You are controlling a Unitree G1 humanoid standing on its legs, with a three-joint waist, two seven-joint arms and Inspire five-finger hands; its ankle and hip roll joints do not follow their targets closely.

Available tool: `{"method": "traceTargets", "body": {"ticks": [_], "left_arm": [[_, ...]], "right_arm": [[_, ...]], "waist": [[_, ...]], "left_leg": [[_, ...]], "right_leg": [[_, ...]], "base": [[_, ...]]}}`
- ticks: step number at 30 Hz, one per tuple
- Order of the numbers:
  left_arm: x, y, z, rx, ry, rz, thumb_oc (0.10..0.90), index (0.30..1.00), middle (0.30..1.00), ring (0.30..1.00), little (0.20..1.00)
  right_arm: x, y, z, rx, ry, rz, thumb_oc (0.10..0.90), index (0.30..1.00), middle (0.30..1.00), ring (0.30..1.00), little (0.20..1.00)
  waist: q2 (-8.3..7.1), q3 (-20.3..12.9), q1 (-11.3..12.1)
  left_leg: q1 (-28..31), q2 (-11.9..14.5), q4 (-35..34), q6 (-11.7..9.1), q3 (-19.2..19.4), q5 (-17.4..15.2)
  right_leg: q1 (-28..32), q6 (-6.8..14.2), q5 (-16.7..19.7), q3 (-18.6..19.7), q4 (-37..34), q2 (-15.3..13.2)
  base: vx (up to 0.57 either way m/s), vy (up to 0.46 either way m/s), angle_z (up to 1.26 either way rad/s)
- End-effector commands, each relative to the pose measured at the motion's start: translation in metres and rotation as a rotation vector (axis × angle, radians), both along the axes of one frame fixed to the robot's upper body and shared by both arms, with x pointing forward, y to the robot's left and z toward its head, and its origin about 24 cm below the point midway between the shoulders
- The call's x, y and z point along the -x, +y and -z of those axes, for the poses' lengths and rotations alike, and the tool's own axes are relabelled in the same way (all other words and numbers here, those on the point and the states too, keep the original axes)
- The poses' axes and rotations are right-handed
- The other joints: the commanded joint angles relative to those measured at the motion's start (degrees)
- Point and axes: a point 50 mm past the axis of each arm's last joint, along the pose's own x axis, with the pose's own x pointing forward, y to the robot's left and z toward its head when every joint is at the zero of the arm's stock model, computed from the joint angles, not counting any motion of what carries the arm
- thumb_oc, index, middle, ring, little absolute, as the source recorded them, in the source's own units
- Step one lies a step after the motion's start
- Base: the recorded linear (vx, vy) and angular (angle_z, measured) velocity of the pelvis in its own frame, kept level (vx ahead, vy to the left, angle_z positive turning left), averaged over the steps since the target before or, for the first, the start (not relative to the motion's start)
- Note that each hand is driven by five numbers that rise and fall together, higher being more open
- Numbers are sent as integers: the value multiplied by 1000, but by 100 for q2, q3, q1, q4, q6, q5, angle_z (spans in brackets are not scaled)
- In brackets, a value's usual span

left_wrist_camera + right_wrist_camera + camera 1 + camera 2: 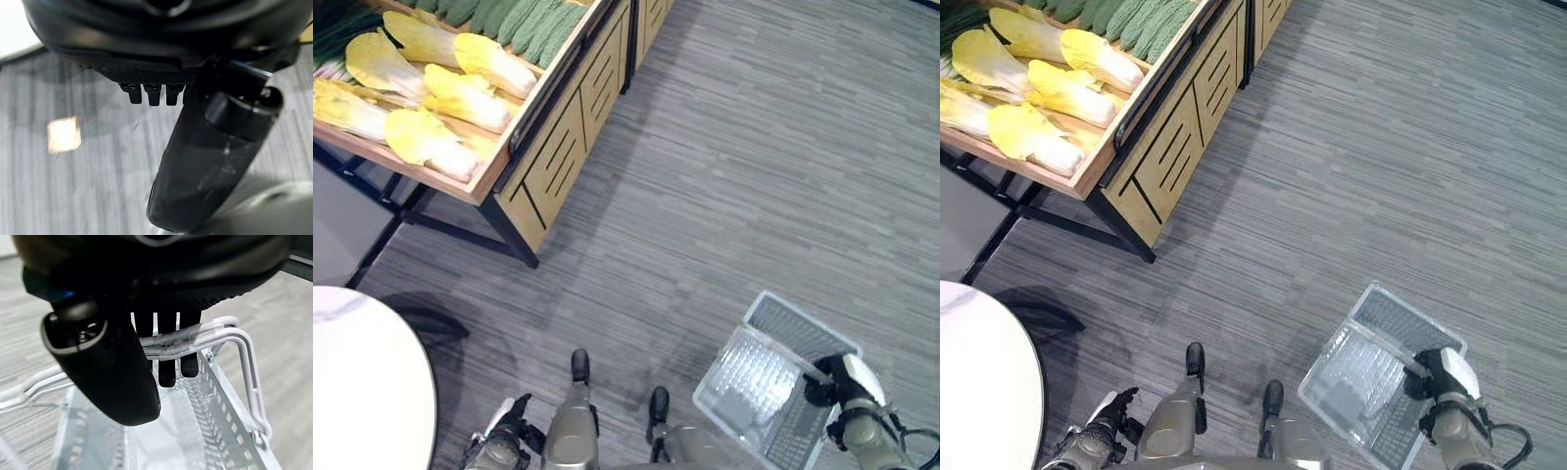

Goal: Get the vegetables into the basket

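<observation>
the right hand carries the empty basket by its handle, fingers curled round it, the left hand idle with fingers loose, so next comes closing on the cabbages on the wooden stand, well apart.

A wooden display stand with slatted side panels and a dark metal frame stands on the grey striped floor. In its sloping tray lie yellow cabbages side by side, with a row of green cucumbers above them and some green stalks at the edge. A round white tabletop stands near the stand.
</observation>
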Motion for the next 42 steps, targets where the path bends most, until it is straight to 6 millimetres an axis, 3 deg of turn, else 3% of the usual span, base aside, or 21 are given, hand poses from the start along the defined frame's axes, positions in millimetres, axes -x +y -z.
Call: {"method": "traceTargets", "body": {"ticks": [1, 7, 11, 13, 16, 17, 19, 20, 26, 27, 28, 29, 30, 31, 32, 33, 36, 40, 42], "left_arm": [[2, 28, -10, -79, -23, -43, 900, 1000, 1000, 1000, 1000], [-3, 37, -15, -97, -48, -66, 900, 1000, 1000, 1000, 1000], [-5, 36, -16, -95, -58, -67, 900, 1000, 1000, 1000, 1000], [-5, 33, -14, -91, -48, -59, 900, 1000, 1000, 1000, 1000], [-4, 33, -13, -92, -43, -67, 900, 1000, 1000, 1000, 1000], [-6, 33, -14, -91, -45, -67, 900, 1000, 1000, 1000, 1000], [-6, 33, -14, -90, -46, -68, 900, 1000, 1000, 1000, 1000], [-5, 33, -13, -87, -46, -67, 900, 1000, 1000, 1000, 1000], [3, 31, -9, -73, -23, -87, 900, 1000, 1000, 1000, 1000], [15, 28, -4, -56, 9, -110, 900, 1000, 1000, 1000, 1000], [16, 28, -4, -56, 9, -110, 900, 1000, 1000, 1000, 1000], [18, 27, -3, -51, 17, -116, 900, 1000, 1000, 1000, 1000], [20, 20, 1, -36, 29, -112, 900, 1000, 1000, 1000, 1000], [20, 20, 1, -35, 29, -112, 900, 1000, 1000, 1000, 1000], [12, 15, 0, -19, 8, -113, 900, 1000, 1000, 1000, 1000], [12, 15, 0, -18, 8, -113, 900, 1000, 1000, 1000, 1000], [6, 9, 0, -3, -7, -130, 900, 1000, 1000, 1000, 1000], [2, 4, 1, -7, -6, -113, 900, 1000, 1000, 1000, 1000], [3, 6, 0, -17, -5, -117, 900, 1000, 1000, 1000, 1000]], "right_arm": [[-43, -23, -45, 101, -212, 5, 400, 300, 300, 300, 300], [-58, -12, -47, 93, -231, -40, 400, 300, 300, 300, 300], [-57, -12, -45, 88, -224, -31, 400, 300, 300, 300, 300], [-56, -13, -45, 90, -221, -27, 400, 300, 300, 300, 300], [-58, -12, -46, 90, -229, -34, 400, 300, 300, 300, 300], [-59, -11, -47, 96, -226, -53, 400, 300, 300, 300, 300], [-58, -11, -47, 98, -226, -57, 400, 300, 300, 300, 300], [-50, -17, -41, 105, -179, -36, 400, 300, 300, 300, 300], [-48, -15, -41, 98, -177, -48, 400, 300, 300, 300, 300], [-44, -17, -38, 94, -149, -55, 400, 300, 300, 300, 300], [-44, -17, -38, 94, -149, -55, 400, 300, 300, 300, 300], [-45, -17, -40, 99, -153, -63, 400, 300, 300, 300, 300], [-49, -21, -48, 116, -180, -71, 400, 300, 300, 300, 300], [-49, -21, -48, 117, -180, -71, 400, 300, 300, 300, 300], [-51, -28, -56, 137, -202, -66, 400, 300, 300, 300, 300], [-51, -28, -56, 137, -203, -66, 400, 300, 300, 300, 300], [-46, -33, -58, 142, -220, -34, 400, 300, 300, 300, 300], [-43, -31, -59, 133, -238, -25, 400, 300, 300, 300, 300], [-42, -27, -54, 125, -228, -33, 400, 300, 300, 300, 300]], "waist": [[-365, -334, 245], [-349, -220, 307], [-282, -141, 217], [-219, -71, 108], [-241, -29, 18], [-260, -8, -99], [-239, 8, -125], [-242, -4, -178], [-225, -82, -223], [-139, -272, -198], [-128, -275, -203], [-113, -288, -209], [-53, -270, -165], [-45, -272, -177], [-81, -168, -161], [-74, -169, -173], [-89, -136, -218], [-136, -134, -87], [-114, -168, 15]], "left_leg": [[-633, 13, 777, -129, -155, -400], [-313, -149, 544, 76, -113, -562], [-27, -197, 364, 98, -186, -603], [197, -186, 407, 43, -298, -761], [366, -170, 440, -16, -380, -880], [553, -142, 474, -118, -544, -1026], [635, -107, 513, -148, -591, -1093], [809, -74, 587, -229, -768, -1243], [1225, 76, 582, -391, -989, -1338], [1454, 390, 576, -561, -1084, -1116], [1460, 404, 566, -568, -1089, -1115], [1398, 465, 655, -604, -1119, -1046], [1191, 601, 1118, -747, -1174, -541], [1178, 607, 1131, -753, -1192, -546], [806, 709, 1796, -795, -1083, -211], [782, 714, 1827, -798, -1101, -224], [458, 1051, 2102, -767, -505, 137], [-379, 472, 1424, -587, -351, -284], [-558, 303, 959, -573, -482, -107]], "right_leg": [[79, 573, 1022, 328, 406, -627], [-370, 583, 1433, 64, 1378, -633], [-714, 507, 1309, -29, 1496, -491], [-985, 438, 984, -154, 1126, -429], [-1104, 471, 1015, -147, 679, -467], [-1455, 561, 1258, 91, 126, -585], [-1436, 594, 1332, 113, 48, -605], [-1620, 691, 1566, 250, -277, -732], [-1594, 735, 1696, 111, -172, -751], [-1491, 605, 1538, -105, -12, -544], [-1487, 600, 1530, -116, -9, -534], [-1429, 551, 1494, -156, 3, -474], [-1275, 402, 1335, -318, 64, -342], [-1273, 398, 1332, -335, 64, -340], [-1099, 221, 1186, -485, 56, -324], [-1100, 218, 1185, -499, 56, -322], [-767, 24, 855, -756, 17, -209], [-405, 38, 585, -885, -70, -108], [-294, 46, 513, -810, -106, 34]], "base": [[101, 119, -12], [112, 166, -1], [147, 77, 8], [275, -32, 23], [229, -114, 37], [296, -172, 29], [312, -182, 27], [258, -159, 42], [298, -259, 52], [313, -367, 46], [371, -451, 11], [196, -334, 9], [192, -334, 13], [193, -457, 24], [60, -212, 27], [119, -340, 34], [163, -293, 42], [235, -203, 64], [217, -50, 0]]}}
